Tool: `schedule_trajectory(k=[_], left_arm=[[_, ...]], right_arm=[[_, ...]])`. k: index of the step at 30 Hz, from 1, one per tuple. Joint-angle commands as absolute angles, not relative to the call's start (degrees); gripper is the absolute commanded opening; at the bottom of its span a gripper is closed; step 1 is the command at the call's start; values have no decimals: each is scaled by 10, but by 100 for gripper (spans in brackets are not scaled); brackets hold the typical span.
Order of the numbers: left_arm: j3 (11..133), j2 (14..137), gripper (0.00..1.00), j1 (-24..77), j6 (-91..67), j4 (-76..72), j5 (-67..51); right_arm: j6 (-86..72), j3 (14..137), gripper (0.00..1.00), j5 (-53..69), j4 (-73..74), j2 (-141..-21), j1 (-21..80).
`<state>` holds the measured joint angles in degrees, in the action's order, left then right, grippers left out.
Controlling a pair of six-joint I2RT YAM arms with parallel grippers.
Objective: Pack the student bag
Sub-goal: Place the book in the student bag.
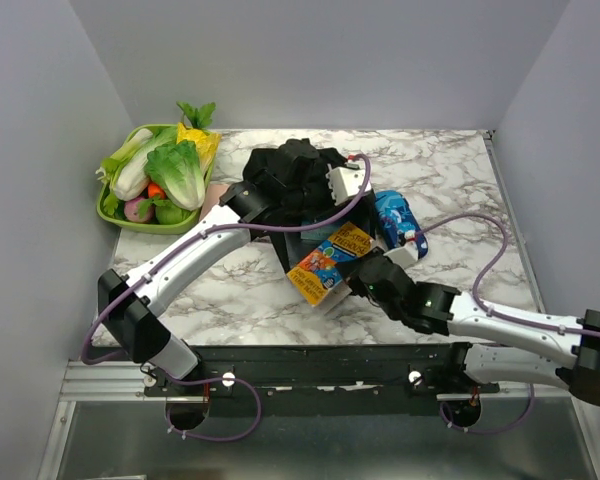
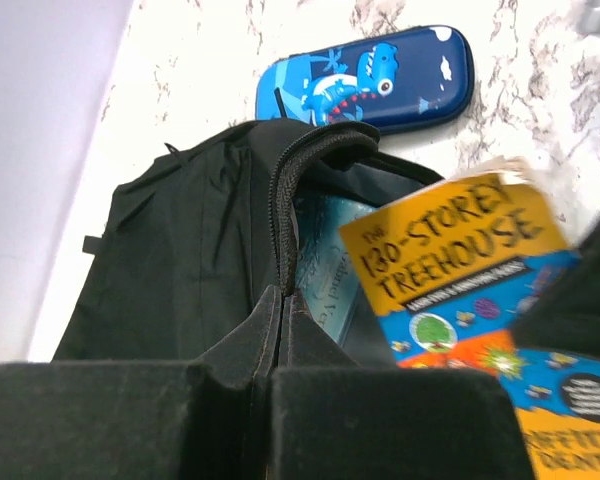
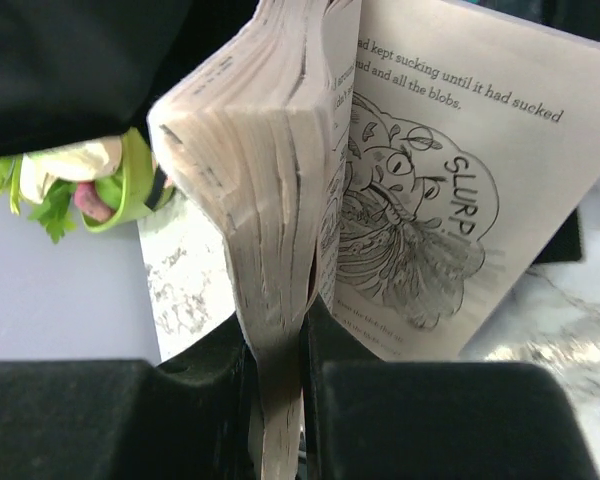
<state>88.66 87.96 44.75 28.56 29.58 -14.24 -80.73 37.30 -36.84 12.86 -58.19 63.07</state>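
The black backpack lies crumpled at the middle back of the table, its zipped mouth open in the left wrist view. My left gripper is shut on the fabric edge of that mouth and holds it up. A pale blue book sits inside the bag. My right gripper is shut on a wad of pages of the orange and blue Treehouse paperback, seen close up. The book stands tilted at the bag's mouth, its pages fanned open.
A blue shark-print glasses case lies just right of the bag, also in the left wrist view. A green tray of toy vegetables stands at the back left. Walls close in the table on three sides.
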Motion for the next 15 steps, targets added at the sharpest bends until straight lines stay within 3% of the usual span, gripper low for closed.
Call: schedule_trajectory(k=[1, 6, 15], left_arm=[[912, 835, 0, 458, 274, 320, -168], [890, 811, 0, 458, 286, 352, -187], [848, 779, 0, 458, 285, 366, -205]], right_arm=[[-814, 372, 1, -281, -51, -641, 562], [-810, 362, 1, -229, -196, -709, 494], [-778, 456, 1, -318, -200, -817, 448]])
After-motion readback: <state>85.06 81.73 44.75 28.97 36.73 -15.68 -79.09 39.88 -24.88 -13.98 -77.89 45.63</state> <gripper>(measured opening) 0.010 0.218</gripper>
